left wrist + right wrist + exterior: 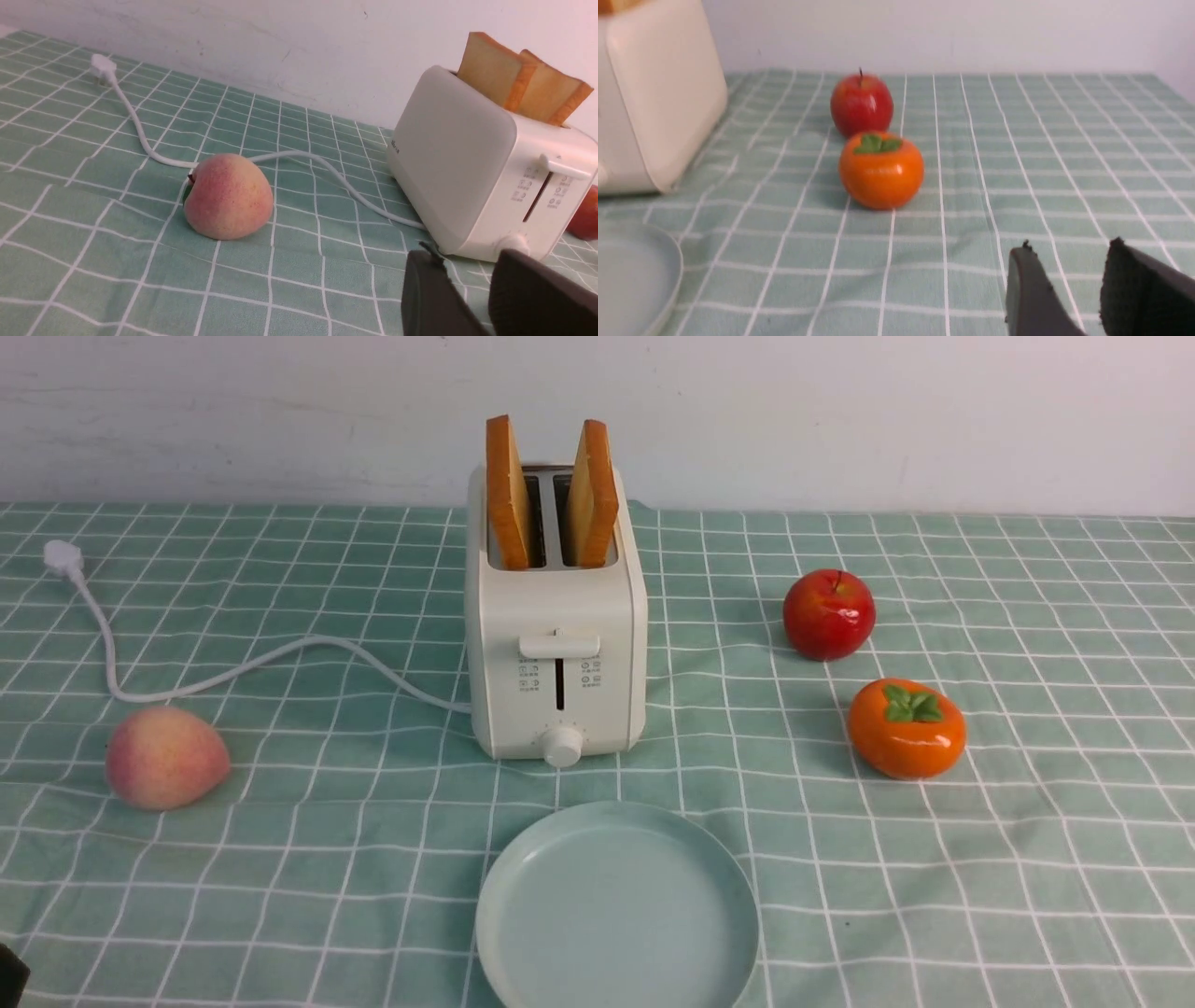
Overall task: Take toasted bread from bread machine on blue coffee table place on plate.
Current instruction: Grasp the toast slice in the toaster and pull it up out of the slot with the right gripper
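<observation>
The bread machine (pixel 556 616) stands toward the back of the blue coffee table (pixel 1027 821), lever (pixel 559 645) and knob (pixel 563 746) facing me. Both pieces of toasted bread stick up out of its two slots. The left slice (pixel 508 490) stands nearly upright and the right slice (pixel 593 495) tips a little outward at its foot. The plate (pixel 616 905) lies just in front of the machine, bare, its near rim cut off by the edge of the front view. A white power cord (pixel 308 640) trails off the machine's left side across the cloth to a loose plug (pixel 62 558) near the wall. A peach (pixel 165 757) sits on the near side of that cord, well apart from the machine. On the right are a red apple (pixel 828 613) and, just in front of it, an orange persimmon (pixel 906 727). They are close together but not touching. The left gripper (pixel 467 261) hangs well above the table at the near left, its dark fingers (pixel 430 298) parted with nothing between them. The right gripper (pixel 1069 252) is held well above the table on the near side of the persimmon, likewise spread and empty. Nothing lies between the machine and the plate.
</observation>
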